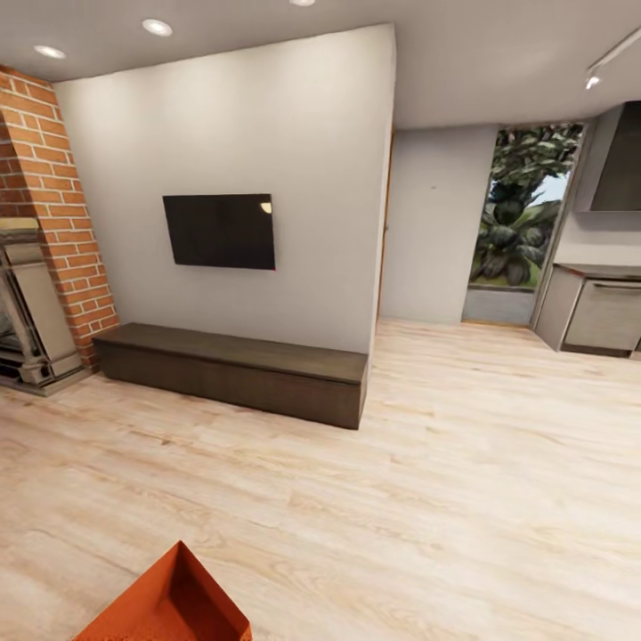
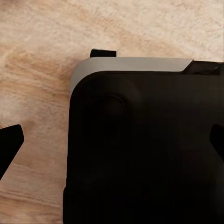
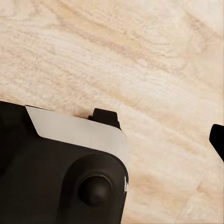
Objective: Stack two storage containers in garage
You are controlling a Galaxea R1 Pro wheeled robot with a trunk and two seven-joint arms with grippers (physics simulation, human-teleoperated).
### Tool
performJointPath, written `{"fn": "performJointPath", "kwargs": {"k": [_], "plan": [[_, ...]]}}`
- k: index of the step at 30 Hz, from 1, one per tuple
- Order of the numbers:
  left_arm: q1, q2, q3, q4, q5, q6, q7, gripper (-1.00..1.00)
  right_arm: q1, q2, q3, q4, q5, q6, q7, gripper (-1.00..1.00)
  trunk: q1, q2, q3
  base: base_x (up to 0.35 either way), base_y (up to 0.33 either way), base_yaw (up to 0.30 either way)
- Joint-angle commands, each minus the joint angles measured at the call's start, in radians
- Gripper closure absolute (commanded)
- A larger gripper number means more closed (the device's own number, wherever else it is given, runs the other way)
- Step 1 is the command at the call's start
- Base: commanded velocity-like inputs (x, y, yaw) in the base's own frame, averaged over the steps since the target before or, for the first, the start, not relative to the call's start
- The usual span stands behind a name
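Note:
A corner of one red-orange storage container (image 1: 174, 605) pokes into the bottom left of the head view, open top up; what it rests on is hidden. The other container is out of view. I stand on the living room's light wood-plank floor (image 1: 418, 507). In the left wrist view my left gripper (image 2: 112, 142) is open, its dark fingertips (image 2: 10, 140) far apart with nothing between them, above my own black and grey base (image 2: 140, 154). My right gripper (image 3: 116, 140) is open too, with one fingertip (image 3: 217, 139) at the picture's edge over bare planks.
A grey wall with a black TV (image 1: 220, 231) and a long dark bench (image 1: 236, 372) stands ahead. A brick fireplace (image 1: 40, 267) is at the left. At the right, past the wall's end, are a glazed door (image 1: 521, 223) and kitchen cabinets (image 1: 598, 307).

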Motion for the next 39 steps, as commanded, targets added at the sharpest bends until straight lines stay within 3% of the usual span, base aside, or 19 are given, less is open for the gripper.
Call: {"fn": "performJointPath", "kwargs": {"k": [1,39], "plan": [[-0.001,0.000,0.002,0.001,0.006,-0.003,0.000,-1.00,0.000,0.000,0.009,-0.001,-0.009,-0.002,-0.004,-1.00,0.000,0.000,-0.001,0.000,0.000,0.268],[-0.001,0.000,0.002,0.001,0.006,-0.005,0.001,-1.00,0.000,0.000,0.007,-0.001,-0.009,-0.002,-0.004,-1.00,0.000,0.000,-0.001,0.000,0.000,0.268]]}}
